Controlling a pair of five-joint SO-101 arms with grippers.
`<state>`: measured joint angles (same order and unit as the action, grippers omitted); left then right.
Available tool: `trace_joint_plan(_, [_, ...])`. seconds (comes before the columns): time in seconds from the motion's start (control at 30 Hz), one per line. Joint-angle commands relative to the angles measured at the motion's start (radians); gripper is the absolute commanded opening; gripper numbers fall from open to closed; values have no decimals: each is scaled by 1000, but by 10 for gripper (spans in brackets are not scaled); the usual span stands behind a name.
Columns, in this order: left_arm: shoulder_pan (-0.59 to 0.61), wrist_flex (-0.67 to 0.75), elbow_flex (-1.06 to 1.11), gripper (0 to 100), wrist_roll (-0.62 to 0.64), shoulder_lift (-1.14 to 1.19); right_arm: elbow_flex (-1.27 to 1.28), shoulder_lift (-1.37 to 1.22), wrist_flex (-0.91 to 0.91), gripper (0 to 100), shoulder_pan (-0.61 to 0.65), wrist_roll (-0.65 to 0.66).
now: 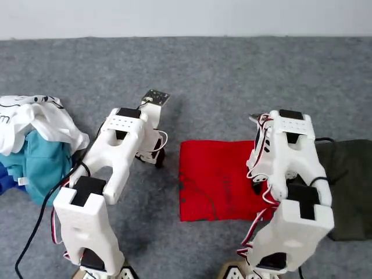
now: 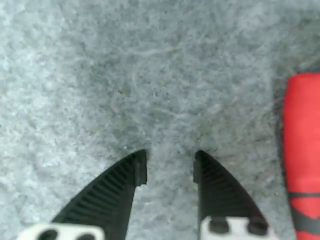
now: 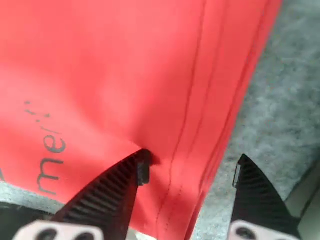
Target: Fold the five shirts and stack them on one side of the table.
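Two white plastic robot arms rise from the near edge of a grey felt-covered table [image 1: 232,75]; the right arm [image 1: 290,192] stands over, and hides, the right-hand side of a flat, folded red cotton shirt [image 1: 212,180] and the left edge of a dark olive shirt [image 1: 349,186] spread at the table's right edge; the left arm [image 1: 99,186] stands between the red shirt and a loose heap of white, teal and blue shirts [image 1: 35,145] at the left edge; the right pincer [image 3: 192,170], jaws apart and gripping nothing, sits astride the red shirt's stitched hem, one ribbed black finger [image 3: 115,190] pressed into the cloth and dimpling it, the other finger [image 3: 255,192] over bare felt just off the edge; the left pincer [image 2: 170,167], jaws likewise parted and holding nothing, hangs over bare felt, the red shirt's edge [image 2: 302,150] lying off to one side and apart from it; beyond the shirts, grey felt runs to a pale wall [image 1: 186,17].
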<state>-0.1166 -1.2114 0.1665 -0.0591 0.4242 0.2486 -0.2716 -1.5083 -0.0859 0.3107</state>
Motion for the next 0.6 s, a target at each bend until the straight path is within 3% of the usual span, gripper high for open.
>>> trace_joint_plan(0.0, [64, 26, 1, 130, 8, -15, -31, -27, 54, 277, 64, -37])
trace_joint_plan(0.2, [64, 26, 1, 130, 8, -15, -34, -127, 108, 259, 156, -43])
trace_joint_plan(0.4, [64, 26, 1, 130, 8, -15, -34, -168, 120, 9, 168, -41])
trace_joint_plan(0.57, [64, 26, 1, 130, 8, -15, -34, -166, 111, 9, 160, 9])
